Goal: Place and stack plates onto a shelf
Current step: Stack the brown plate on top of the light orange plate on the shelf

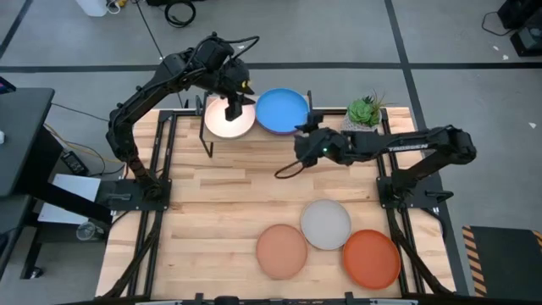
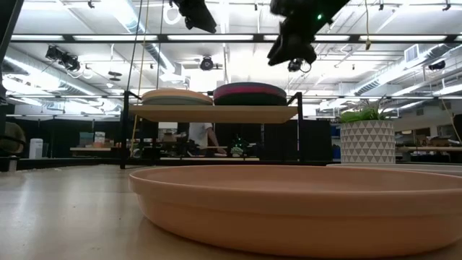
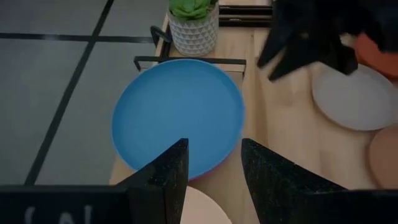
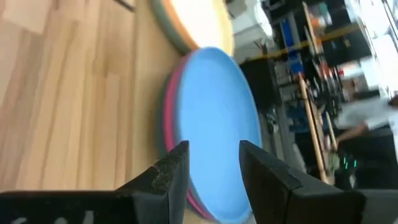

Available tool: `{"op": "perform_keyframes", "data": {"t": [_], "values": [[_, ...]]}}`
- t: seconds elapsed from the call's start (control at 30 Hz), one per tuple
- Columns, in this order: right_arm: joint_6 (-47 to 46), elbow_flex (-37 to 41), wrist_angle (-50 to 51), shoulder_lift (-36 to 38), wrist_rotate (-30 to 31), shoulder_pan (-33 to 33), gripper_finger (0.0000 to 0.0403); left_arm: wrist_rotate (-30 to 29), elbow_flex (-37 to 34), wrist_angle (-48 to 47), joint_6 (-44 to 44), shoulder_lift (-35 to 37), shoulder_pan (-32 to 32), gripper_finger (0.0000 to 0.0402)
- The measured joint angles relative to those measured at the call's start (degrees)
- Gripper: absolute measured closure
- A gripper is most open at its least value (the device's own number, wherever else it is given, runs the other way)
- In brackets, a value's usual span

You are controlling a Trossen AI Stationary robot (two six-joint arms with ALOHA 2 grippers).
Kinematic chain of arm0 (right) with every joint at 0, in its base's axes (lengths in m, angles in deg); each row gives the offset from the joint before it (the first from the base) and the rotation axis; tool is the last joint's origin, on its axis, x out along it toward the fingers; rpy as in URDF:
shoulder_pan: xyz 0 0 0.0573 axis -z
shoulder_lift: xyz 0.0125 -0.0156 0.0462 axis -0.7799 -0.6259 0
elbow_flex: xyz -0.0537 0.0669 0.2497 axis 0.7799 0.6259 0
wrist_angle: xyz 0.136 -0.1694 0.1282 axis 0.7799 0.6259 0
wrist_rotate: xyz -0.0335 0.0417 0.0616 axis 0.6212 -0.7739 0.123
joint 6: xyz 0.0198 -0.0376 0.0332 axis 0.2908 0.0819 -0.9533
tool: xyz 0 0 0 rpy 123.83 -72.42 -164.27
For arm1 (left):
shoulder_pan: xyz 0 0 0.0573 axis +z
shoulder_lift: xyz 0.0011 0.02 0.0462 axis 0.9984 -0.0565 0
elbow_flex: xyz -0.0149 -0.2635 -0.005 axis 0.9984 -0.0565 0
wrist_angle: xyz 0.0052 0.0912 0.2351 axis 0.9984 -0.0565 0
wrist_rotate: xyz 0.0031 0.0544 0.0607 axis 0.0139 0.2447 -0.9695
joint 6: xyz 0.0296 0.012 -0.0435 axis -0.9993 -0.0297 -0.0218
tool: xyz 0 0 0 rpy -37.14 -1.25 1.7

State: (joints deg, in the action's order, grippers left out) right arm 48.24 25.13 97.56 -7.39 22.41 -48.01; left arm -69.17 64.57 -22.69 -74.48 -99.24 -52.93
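The shelf (image 2: 216, 113) carries two stacks side by side. The left stack is topped by a cream plate (image 1: 227, 122), the right one by a bright blue plate (image 1: 282, 109) with a magenta rim (image 4: 169, 124) under it. My left gripper (image 1: 234, 105) hangs open above the cream plate; its wrist view looks past the open fingers (image 3: 214, 168) at the blue plate (image 3: 177, 118). My right gripper (image 1: 305, 144) is open, just off the blue plate's near edge (image 4: 217, 124), touching nothing. A tan-peach plate (image 1: 281, 251), a grey plate (image 1: 326, 224) and an orange plate (image 1: 371, 258) lie flat on the table's near right part.
A potted plant (image 1: 366, 112) in a white patterned pot stands just right of the shelf. A black cable (image 1: 288, 169) loops in the air from my right wrist. Bare slatted wood (image 1: 220, 203) spreads across the table's middle and near left.
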Motion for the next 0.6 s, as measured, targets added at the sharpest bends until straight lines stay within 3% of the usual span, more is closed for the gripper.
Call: {"op": "perform_keyframes", "data": {"t": [0.13, 0.3, 0.43, 0.6], "values": [[-9.77, 0.00, 5.79, 3.59, 1.96, -2.53, 0.0257, 2.49, -4.61, 0.83, -0.74, 0.32, -1.57, 0.0247], [-21.00, -0.02, 12.54, 7.48, -1.83, -7.24, 0.0257, -2.37, -14.47, 10.61, -1.47, 4.38, -6.16, 0.0247], [-25.98, 0.00, 13.29, 9.03, -3.33, -11.19, 0.0257, -2.76, -21.22, 21.35, -0.46, 7.92, -10.25, 0.0247], [-30.01, 0.00, 14.14, 9.45, -3.28, -14.79, 0.0257, -2.74, -26.93, 24.41, -1.91, 9.51, -16.44, 0.0247]]}}
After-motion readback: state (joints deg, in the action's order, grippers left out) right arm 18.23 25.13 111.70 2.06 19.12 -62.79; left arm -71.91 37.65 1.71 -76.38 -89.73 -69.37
